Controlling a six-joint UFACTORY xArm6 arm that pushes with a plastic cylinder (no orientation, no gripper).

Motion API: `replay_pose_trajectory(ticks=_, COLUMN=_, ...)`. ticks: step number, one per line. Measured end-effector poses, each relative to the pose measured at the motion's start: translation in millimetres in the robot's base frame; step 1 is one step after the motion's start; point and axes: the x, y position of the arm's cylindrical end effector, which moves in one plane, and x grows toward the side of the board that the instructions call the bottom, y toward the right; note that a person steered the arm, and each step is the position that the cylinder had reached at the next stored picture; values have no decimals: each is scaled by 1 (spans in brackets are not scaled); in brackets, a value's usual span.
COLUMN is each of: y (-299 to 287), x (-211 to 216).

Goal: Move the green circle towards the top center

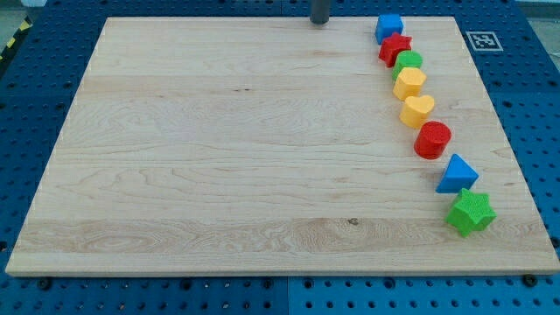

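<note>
My tip, a bare rod holding nothing, stood at the top edge; the green circle, wedged between red star and yellow hexagon, lay to its right, needing a leftward push from behind.

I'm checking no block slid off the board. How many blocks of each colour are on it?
Blue: 2, the blue cube and blue triangle
Red: 2, the red star and red cylinder
Green: 2, the green circle and green star
Yellow: 2, the yellow hexagon and yellow heart
Total: 8
</note>
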Motion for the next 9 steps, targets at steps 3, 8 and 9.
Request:
replay_pose_trajectory(ticks=3, y=93, x=3)
replay_pose_trajectory(ticks=8, y=138, x=130)
replay_pose_trajectory(ticks=9, y=127, x=145)
